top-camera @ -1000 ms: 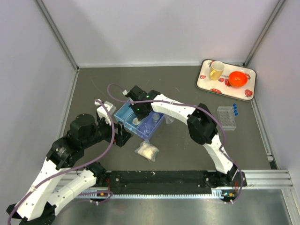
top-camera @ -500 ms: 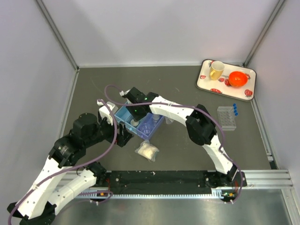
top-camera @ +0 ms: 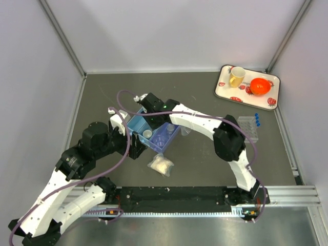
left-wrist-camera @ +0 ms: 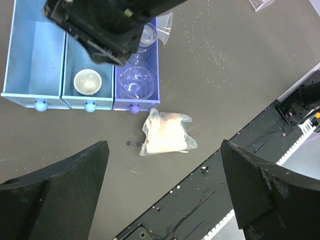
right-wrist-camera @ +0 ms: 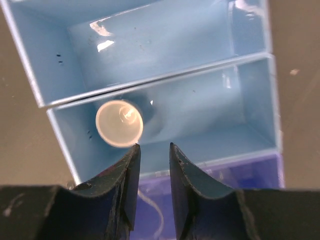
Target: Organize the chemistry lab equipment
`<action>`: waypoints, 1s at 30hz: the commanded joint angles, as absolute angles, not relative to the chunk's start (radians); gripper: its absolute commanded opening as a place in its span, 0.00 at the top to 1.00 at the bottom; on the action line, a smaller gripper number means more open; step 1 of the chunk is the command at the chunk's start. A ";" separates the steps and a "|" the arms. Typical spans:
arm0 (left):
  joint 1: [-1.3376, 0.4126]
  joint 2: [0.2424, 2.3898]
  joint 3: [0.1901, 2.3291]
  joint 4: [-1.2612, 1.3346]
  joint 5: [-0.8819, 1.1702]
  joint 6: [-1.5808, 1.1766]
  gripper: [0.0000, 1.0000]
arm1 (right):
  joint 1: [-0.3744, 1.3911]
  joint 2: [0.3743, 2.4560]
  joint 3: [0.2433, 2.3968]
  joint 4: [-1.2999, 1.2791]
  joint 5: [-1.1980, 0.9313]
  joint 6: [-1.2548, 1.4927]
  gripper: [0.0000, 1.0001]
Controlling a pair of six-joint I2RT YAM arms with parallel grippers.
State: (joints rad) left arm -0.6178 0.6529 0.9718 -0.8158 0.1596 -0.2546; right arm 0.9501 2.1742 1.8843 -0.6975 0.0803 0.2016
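- My right end effector (right-wrist-camera: pixel 154 147) hangs over the blue three-compartment tray (right-wrist-camera: pixel 165 45). Its fingers are parted by a narrow gap with nothing between them, so it is released and gripping nothing.
- Just past those fingertips is the tray's middle compartment. One tiny beaker (right-wrist-camera: pixel 119 123) stands upright in it, round mouth toward my camera, looking milky rather than clear. It sits toward one end of the compartment, near the wall.
- From my left wrist the tray (left-wrist-camera: pixel 35 55) shows as three long bins side by side. Two are pale blue and the third is tinted violet, and each has a small ball knob on its near edge.
- The violet bin holds a larger clear beaker (left-wrist-camera: pixel 136 82). A second clear one behind it is partly hidden by my right end effector.
- The clear funnel (left-wrist-camera: pixel 165 22) sits on the tabletop (left-wrist-camera: pixel 240 65) just beside the tray's violet side. I cannot tell whether it touches the wall.
- The small bag of white material (left-wrist-camera: pixel 167 132) lies on the tabletop near the knobbed edge, apart from the tray. It is crumpled clear plastic around a pale lump.
- My left end effector (left-wrist-camera: pixel 164 143) is spread wide and empty above the tabletop.
- Seen from above, the clear plastic tube rack (top-camera: pixel 248 128) stands well apart to the right of the tray. The blue-capped tubes (top-camera: pixel 257 119) are grouped at its far corner.
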 commanded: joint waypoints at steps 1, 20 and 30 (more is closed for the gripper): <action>-0.617 0.661 0.973 -0.772 0.152 -0.239 0.01 | 0.974 1.958 1.849 -0.669 0.172 0.173 0.69; -0.618 0.693 1.029 -0.773 0.152 -0.236 0.01 | 1.135 1.316 0.934 -0.473 0.230 0.445 0.52; -0.617 0.683 1.031 -0.778 0.158 -0.245 0.01 | 1.177 1.336 0.844 -0.315 0.187 0.554 0.52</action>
State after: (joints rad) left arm -0.6178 0.6899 0.9951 -0.8158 0.1455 -0.2413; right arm 1.1469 1.3380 0.8120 -0.4435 0.2047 0.4980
